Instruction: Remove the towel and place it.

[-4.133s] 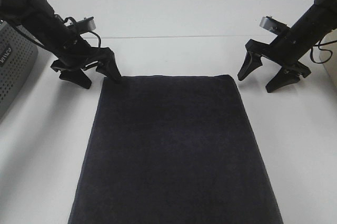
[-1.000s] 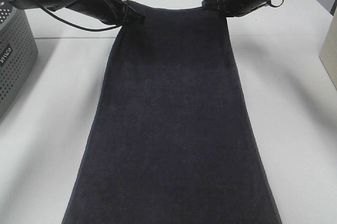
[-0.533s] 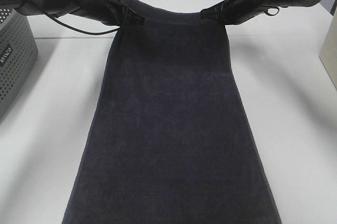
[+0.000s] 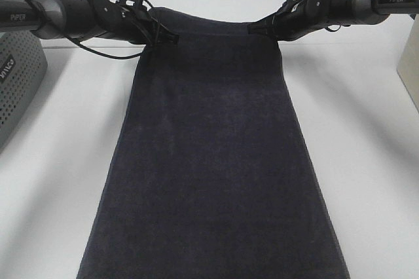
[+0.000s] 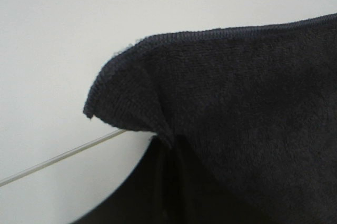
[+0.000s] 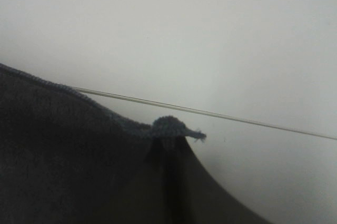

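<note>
The dark navy towel stretches from the table's front edge up to its far end, which is lifted off the table. My left gripper is shut on the towel's far left corner; that corner pokes out past the closed jaws in the left wrist view. My right gripper is shut on the far right corner, which shows as a small tuft in the right wrist view. The far hem sags slightly between the two grippers.
A grey perforated plastic basket stands at the left edge of the white table. A pale box edge shows at the far right. A seam in the table runs across behind the grippers.
Both grippers, which were open beside the flat folded towel, now hold its far corners raised. Over the last second they have lowered slightly toward me, with the towel unfolded to full length.
</note>
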